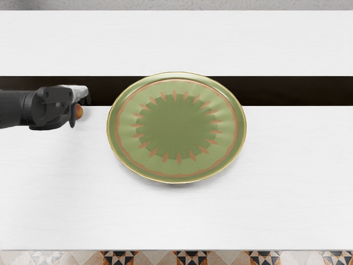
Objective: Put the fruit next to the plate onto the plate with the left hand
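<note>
White counter [276,210] filling most of view, lying flat under soft, even light. Dark band [298,91] running straight across behind its far edge. Second white surface [176,44] stretching beyond band. Grey strip [165,4] showing along top edge. Tiled floor [193,258], with black, orange and pale triangles, peeking out below counter's near edge.

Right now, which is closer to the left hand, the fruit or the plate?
The fruit, an orange sliver right at the left hand; the plate lies apart.
</note>
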Controlling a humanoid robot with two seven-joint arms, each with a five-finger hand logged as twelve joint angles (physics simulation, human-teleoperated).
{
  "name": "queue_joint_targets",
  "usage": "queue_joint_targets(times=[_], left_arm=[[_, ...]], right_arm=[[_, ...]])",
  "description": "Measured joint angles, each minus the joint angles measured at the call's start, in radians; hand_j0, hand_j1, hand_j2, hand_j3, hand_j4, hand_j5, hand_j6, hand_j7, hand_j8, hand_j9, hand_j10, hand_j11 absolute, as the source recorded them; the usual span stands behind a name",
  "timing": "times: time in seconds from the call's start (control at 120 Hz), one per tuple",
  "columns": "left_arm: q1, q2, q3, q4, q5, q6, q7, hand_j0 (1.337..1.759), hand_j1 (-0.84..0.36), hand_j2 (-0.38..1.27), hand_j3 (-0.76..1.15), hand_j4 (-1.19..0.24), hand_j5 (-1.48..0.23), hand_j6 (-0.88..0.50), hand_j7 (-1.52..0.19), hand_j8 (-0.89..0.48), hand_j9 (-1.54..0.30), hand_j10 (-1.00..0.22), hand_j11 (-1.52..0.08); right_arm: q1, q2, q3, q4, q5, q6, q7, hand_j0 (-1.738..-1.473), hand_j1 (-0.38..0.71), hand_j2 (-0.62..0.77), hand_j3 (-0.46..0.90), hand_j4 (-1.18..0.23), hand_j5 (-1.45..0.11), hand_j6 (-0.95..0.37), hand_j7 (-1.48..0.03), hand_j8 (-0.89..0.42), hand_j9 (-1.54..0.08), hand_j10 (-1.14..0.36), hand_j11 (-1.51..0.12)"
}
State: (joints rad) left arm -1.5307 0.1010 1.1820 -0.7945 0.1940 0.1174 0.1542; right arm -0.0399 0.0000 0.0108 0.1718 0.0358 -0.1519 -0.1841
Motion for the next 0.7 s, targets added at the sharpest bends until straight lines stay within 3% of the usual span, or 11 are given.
queue_joint_targets(times=[0.3, 0.542, 0.7], left_arm=[[0.018, -0.001, 0.000, 0.055, 0.001, 0.017, 0.004, 1.658, -0.15, 0.09, 0.00, -0.42, -0.57, -0.40, -0.60, -0.43, -0.56, -0.43, -0.56], [0.027, -0.009, -0.001, 0.057, -0.001, 0.000, 0.004, 1.657, -0.26, 0.12, 0.00, -0.52, -0.68, -0.51, -0.69, -0.52, -0.68, -0.52, -0.68], [0.030, -0.010, 0.000, 0.059, 0.000, -0.004, 0.004, 1.657, -0.29, 0.20, 0.00, -0.59, -0.75, -0.54, -0.71, -0.50, -0.76, -0.58, -0.76]], right_arm=[[0.000, 0.000, 0.000, 0.000, 0.000, 0.000, 0.000, -1.658, -0.35, 0.00, 0.00, 0.00, 0.00, 0.00, 0.00, 0.00, 0.00, 0.00, 0.00], [0.000, 0.000, 0.000, 0.000, 0.000, 0.000, 0.000, -1.658, -0.35, 0.00, 0.00, 0.00, 0.00, 0.00, 0.00, 0.00, 0.00, 0.00, 0.00], [0.000, 0.000, 0.000, 0.000, 0.000, 0.000, 0.000, -1.658, -0.35, 0.00, 0.00, 0.00, 0.00, 0.00, 0.00, 0.00, 0.00, 0.00, 0.00]])
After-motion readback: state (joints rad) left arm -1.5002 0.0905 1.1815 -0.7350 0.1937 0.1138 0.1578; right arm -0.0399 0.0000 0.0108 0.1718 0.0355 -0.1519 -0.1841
